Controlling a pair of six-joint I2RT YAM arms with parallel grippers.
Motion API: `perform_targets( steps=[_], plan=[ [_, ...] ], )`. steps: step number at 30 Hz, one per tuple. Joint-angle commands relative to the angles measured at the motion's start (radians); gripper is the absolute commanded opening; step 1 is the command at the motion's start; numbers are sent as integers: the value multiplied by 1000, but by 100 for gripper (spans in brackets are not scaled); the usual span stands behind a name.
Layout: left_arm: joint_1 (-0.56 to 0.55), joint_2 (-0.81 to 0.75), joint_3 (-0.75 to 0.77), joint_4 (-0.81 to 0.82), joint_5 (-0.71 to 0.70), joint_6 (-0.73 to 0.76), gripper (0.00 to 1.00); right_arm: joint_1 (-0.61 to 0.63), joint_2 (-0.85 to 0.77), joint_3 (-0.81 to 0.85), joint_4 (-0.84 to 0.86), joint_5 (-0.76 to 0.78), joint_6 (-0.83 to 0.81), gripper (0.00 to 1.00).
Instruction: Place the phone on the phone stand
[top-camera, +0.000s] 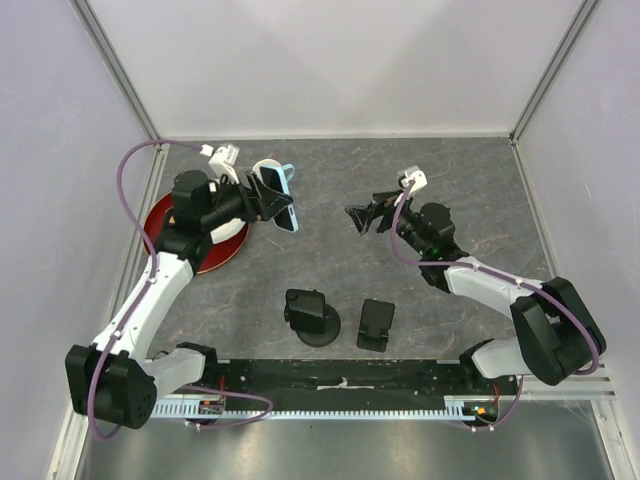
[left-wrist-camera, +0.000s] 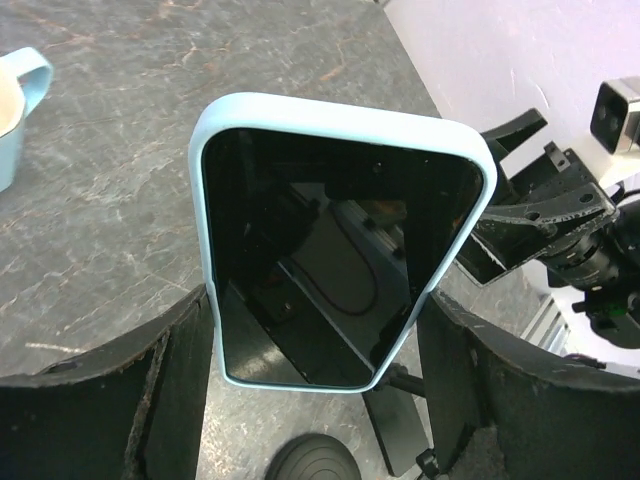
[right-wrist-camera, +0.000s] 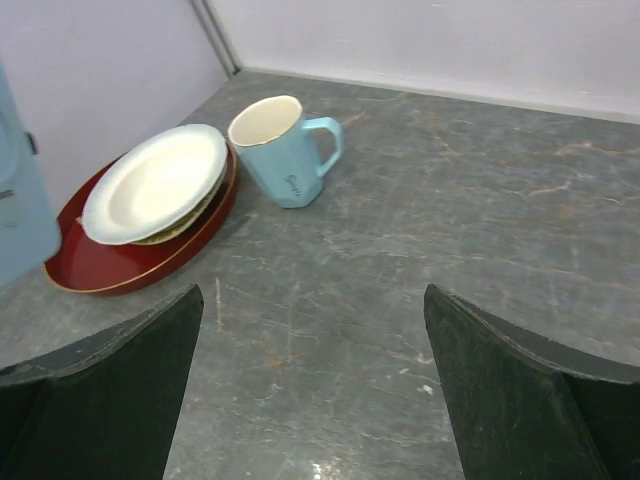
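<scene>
The phone (top-camera: 284, 207), black-screened in a light blue case, is held off the table by my left gripper (top-camera: 268, 200), which is shut on its long edges. In the left wrist view the phone (left-wrist-camera: 340, 240) stands upright between the two fingers (left-wrist-camera: 180, 370), screen toward the camera. Two black phone stands rest near the front: one with a round base (top-camera: 312, 317) and a rectangular one (top-camera: 376, 325). Both also show below the phone, the round base (left-wrist-camera: 312, 460) and the rectangular stand (left-wrist-camera: 395, 425). My right gripper (top-camera: 362, 218) hovers open and empty to the phone's right, facing it.
A light blue mug (right-wrist-camera: 285, 150) stands at the back left beside a white plate (right-wrist-camera: 155, 180) on a red tray (right-wrist-camera: 130, 260). The right arm's open gripper (left-wrist-camera: 540, 220) is close to the phone's right side. Walls enclose the table on three sides.
</scene>
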Motion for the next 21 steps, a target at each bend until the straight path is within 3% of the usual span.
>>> perform_targets(
  steps=[1, 5, 8, 12, 15, 21],
  plan=[
    [-59, 24, 98, 85, 10, 127, 2, 31, 7, 65, -43, -13, -17, 98],
    [-74, -19, 73, 114, -33, 139, 2, 69, 0, 150, -122, 36, 3, 98],
    [-76, -74, 12, 128, -102, 138, 2, 94, -11, 277, -279, 122, 23, 98],
    [-83, -119, -17, 89, -188, 161, 2, 99, 77, 598, -750, 128, 75, 98],
    [-94, -133, -22, 69, -224, 172, 2, 100, 183, 799, -976, 58, 69, 98],
    [-99, -133, -20, 63, -204, 169, 2, 99, 246, 962, -1025, -86, 20, 93]
  ],
)
